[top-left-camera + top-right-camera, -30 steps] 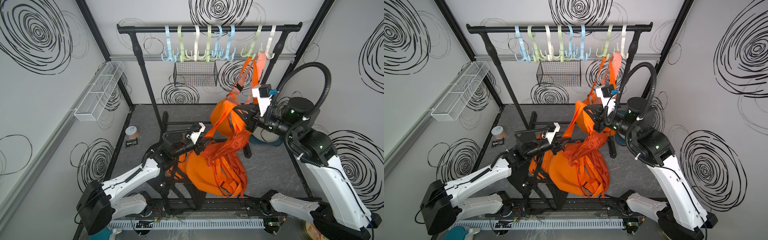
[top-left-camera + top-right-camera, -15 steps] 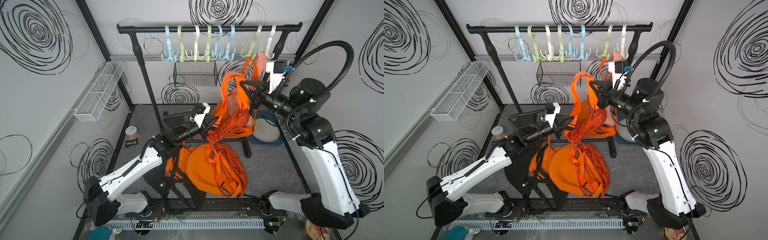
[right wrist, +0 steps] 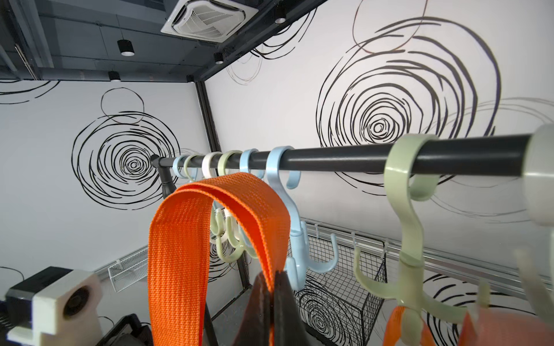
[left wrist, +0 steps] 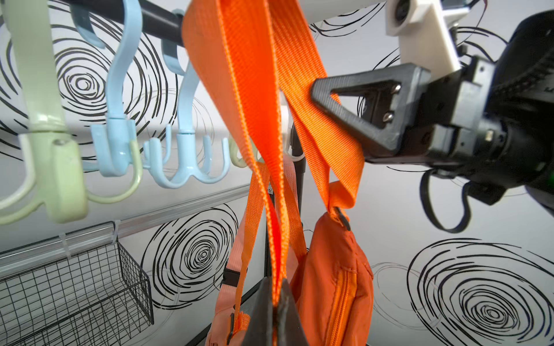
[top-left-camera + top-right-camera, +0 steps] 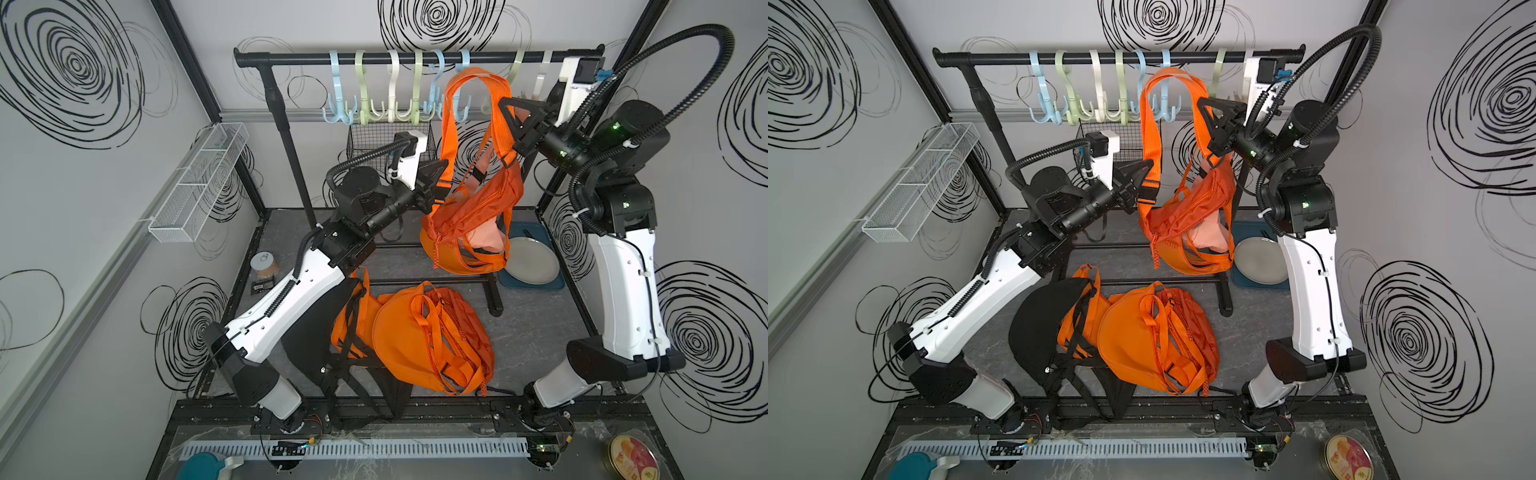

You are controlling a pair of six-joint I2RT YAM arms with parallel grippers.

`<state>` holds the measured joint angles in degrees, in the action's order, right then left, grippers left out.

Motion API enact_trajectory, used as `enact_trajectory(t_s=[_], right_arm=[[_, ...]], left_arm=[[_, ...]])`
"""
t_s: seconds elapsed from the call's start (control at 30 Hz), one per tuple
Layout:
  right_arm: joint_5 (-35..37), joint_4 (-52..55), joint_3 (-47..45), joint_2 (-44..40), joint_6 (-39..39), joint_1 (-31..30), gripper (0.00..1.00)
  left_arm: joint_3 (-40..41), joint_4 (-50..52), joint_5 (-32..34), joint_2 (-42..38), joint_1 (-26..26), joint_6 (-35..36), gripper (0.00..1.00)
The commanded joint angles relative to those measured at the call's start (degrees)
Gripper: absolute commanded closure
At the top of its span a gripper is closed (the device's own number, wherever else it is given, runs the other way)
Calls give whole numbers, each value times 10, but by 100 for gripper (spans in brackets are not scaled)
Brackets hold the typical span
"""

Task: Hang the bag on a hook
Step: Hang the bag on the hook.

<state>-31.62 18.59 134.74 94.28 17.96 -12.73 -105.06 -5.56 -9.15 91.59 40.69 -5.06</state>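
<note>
An orange bag (image 5: 469,216) (image 5: 1187,216) hangs in the air below the black rail (image 5: 415,58). Its wide strap (image 5: 473,79) (image 5: 1167,79) loops up in front of the blue hooks (image 5: 461,108). My left gripper (image 5: 444,179) (image 4: 277,296) is shut on one side of the strap (image 4: 239,90). My right gripper (image 5: 503,109) (image 3: 271,287) is shut on the other side, higher up. In the right wrist view the strap loop (image 3: 180,254) arches just below the rail, beside a blue hook (image 3: 299,254). It rests on no hook.
A peach bag (image 5: 486,241) hangs behind the orange one. Several orange bags (image 5: 415,332) and a black one (image 5: 307,332) lie heaped on the floor. A wire basket (image 5: 374,141) hangs under the hooks. A plate on a blue tray (image 5: 532,257) sits at right, beside the rack's foot (image 5: 494,299).
Both arms have lifted the orange bag off the heap and up to the rail. The left gripper has shut on the strap, and the strap loop has opened out between the grippers.
</note>
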Motion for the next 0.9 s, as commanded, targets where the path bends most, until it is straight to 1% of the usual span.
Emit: enact_trajectory(t_s=[0.0,0.1,0.23,0.37,0.6,0.73,0.87], right_arm=[[-49,-27,42,31,45,14,100],[-64,-42,52,54,68,21,100],[-54,-42,46,62,66,23,100],[-56,-55,18,63,76,25,100],[-43,-81,-46,48,82,24,100],[-36,-112,-105,26,91,24,100],[-31,-123,-148,9,94,23,100]], left_arm=[[-53,25,1,34,-5,-14,100],[-91,46,-5,64,-6,-18,100],[-114,65,-5,87,-6,-17,100],[-110,80,12,93,-8,-4,100],[-93,83,12,94,-17,-8,100],[-86,87,11,92,-18,-5,100],[-58,85,12,82,-18,-5,100]])
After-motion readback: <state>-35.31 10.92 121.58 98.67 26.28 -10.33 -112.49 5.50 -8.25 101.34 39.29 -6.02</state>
